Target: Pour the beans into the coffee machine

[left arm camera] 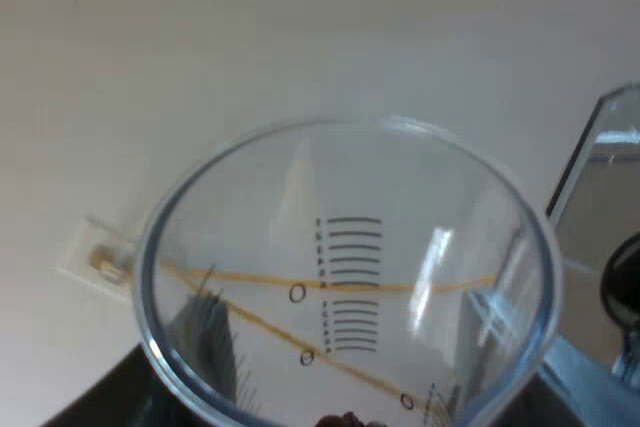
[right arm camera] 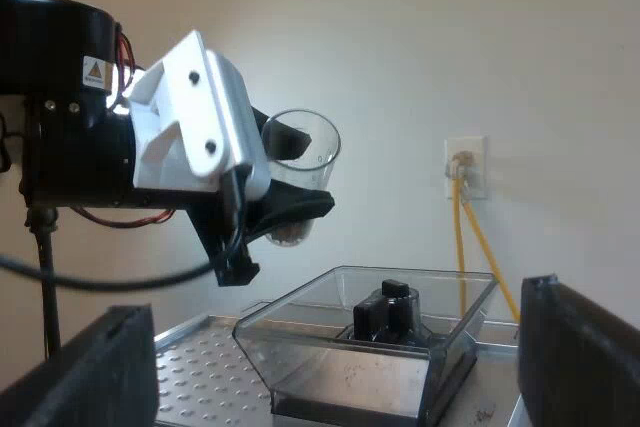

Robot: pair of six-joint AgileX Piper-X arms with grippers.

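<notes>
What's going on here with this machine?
A two-armed robot is working at an espresso machine. The measuring glass, with beans in its bottom, is at the left tool, up in the air by the machine's bean hopper. Nothing has been poured yet. The right tool is open and empty, facing the hopper.

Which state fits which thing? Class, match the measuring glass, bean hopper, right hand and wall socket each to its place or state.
Things
1. measuring glass
2. bean hopper
3. right hand
4. wall socket

States
A. yellow cables plugged in
B. open, nothing between its fingers
C. held in the air by the left hand, above the hopper
D. on the machine's top, a black knob inside

Pairs: 1-C, 2-D, 3-B, 4-A
</notes>
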